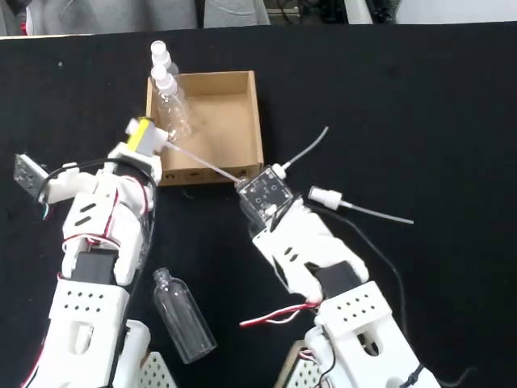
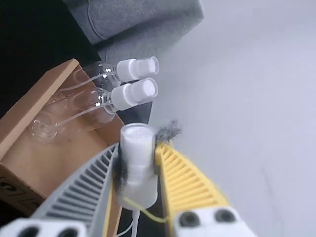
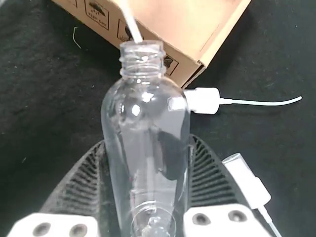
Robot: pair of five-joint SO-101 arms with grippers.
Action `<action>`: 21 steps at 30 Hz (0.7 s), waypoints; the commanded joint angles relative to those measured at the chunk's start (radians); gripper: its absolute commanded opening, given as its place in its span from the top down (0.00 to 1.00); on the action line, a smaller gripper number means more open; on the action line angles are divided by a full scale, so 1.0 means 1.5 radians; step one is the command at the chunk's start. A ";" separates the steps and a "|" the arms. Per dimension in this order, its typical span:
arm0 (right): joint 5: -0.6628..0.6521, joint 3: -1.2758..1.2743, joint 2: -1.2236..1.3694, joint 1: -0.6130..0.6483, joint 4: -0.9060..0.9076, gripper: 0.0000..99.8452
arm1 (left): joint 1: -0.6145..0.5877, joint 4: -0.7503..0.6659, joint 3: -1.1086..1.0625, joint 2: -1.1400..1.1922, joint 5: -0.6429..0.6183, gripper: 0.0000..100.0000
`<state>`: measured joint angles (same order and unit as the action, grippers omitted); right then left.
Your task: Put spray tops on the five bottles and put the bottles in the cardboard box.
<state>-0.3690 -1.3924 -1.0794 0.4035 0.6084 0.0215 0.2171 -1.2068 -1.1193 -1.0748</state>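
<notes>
A white spray top (image 2: pixel 138 165) sits clamped between the grey and yellow fingers of the left gripper (image 2: pixel 138 153), just outside the near left corner of the cardboard box (image 1: pixel 254 121). Its thin tube (image 1: pixel 206 164) slants away along the front wall of the box toward the other arm. The tip of the tube meets the open mouth of a clear bottle (image 3: pixel 147 128). The right gripper (image 3: pixel 148 148) is closed around this bottle's body, with the neck pointing at the front right corner of the box.

Inside the box, two bottles (image 2: pixel 94 96) already wear their spray tops. They lean side by side against the far left corner, with the white tops sticking out over the rim.

Two loose spray tops lie on the black table (image 1: pixel 436 105) near the right gripper. One (image 1: pixel 323 196) is just to its right, its tube trailing farther right. The other (image 1: pixel 279 169) is just beside the front right corner of the box, its tube curving up and away.

A fourth bottle (image 1: pixel 182 315), uncapped, lies on its side between the two arms, close to their bases.
</notes>
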 commanded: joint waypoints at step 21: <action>-0.001 0.007 -0.021 0.013 -0.027 0.94 | 0.087 -0.010 -0.008 -0.012 0.072 0.97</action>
<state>-0.3705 -1.3940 -1.0794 0.4066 0.6007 0.1366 0.2171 -1.2405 -1.1193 -0.9812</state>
